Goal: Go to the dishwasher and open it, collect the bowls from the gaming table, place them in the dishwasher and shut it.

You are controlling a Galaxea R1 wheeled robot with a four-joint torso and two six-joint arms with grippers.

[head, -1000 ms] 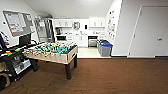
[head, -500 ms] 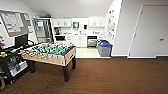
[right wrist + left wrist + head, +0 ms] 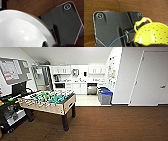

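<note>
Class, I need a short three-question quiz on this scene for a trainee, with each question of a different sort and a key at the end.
1. True or false: in the head view, the blue-lidded bins stand to the right of the table-football table.
2. What colour is the perforated bowl in the left wrist view? A white, B yellow-green, C black.
3. Fill in the blank: the smooth bowl in the right wrist view is ___ in colour.

Key: 1 true; 2 B; 3 white.
</note>
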